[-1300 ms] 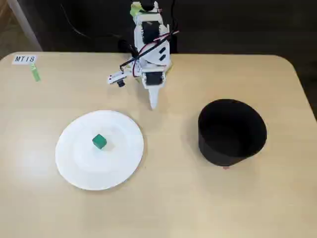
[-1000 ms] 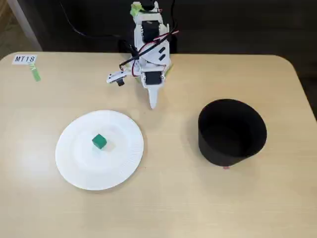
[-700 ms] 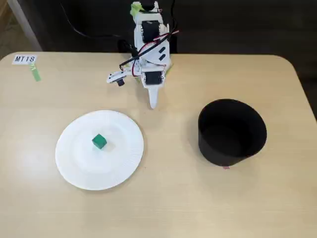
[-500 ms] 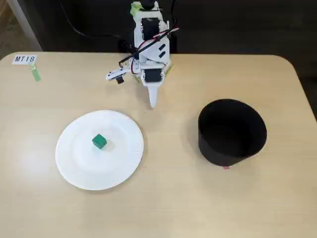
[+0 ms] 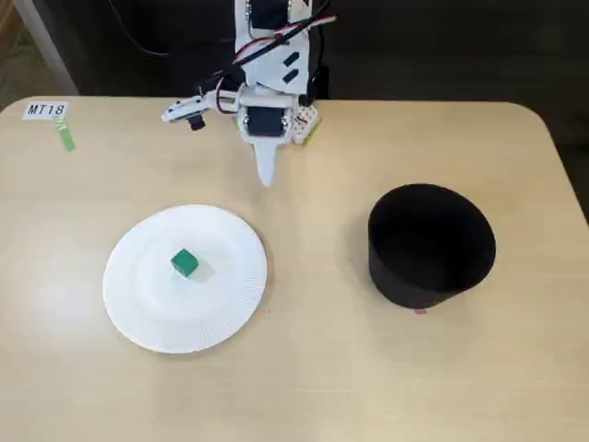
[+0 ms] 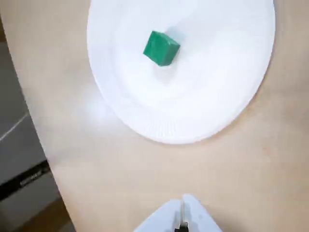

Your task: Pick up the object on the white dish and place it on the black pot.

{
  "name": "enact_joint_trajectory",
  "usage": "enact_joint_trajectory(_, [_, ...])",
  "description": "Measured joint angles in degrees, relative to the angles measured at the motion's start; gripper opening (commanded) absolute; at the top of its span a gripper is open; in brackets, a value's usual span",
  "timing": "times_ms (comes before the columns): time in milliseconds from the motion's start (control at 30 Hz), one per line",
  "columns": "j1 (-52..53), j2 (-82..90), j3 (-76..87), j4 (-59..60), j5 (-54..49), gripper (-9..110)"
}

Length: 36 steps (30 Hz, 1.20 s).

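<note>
Tabletop (image 5: 313,368): green cube (image 5: 184,263) rests on white dish (image 5: 225,304), hand (image 5: 266,175) together.

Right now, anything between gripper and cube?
Nothing: only bare table and plate rim between gripper and cube, in the wrist view.

— Surface? Light wooden table (image 5: 304,368), rounded corner at upper right in the fixed view; same pale top (image 6: 120,183) in the wrist view.
— Markings? White label (image 5: 46,110) reading "MT18" near the upper left corner, flat on the table. Short green tape strip (image 5: 65,136) just below it, slightly tilted.
— Anything else? Small pink mark (image 5: 420,311) on the tabletop. Grey floor (image 6: 19,159) beyond the table's left edge in the wrist view.
</note>
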Motion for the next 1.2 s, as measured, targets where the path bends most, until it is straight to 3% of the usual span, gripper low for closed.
enact_joint_trajectory(267, [6.68,-23.99,-18.37,4.39,4.92,0])
enact_joint_trajectory(467, [11.51,-32.70,-22.59,5.01,10.02,1])
enact_joint_trajectory(567, [13.71,-37.97,-25.75,6.42,8.88,21])
enact_joint_trajectory(700, [15.12,-42.54,-28.30,7.82,6.50,28])
enact_joint_trajectory(1200, [17.05,-52.73,-30.76,3.78,3.34,29])
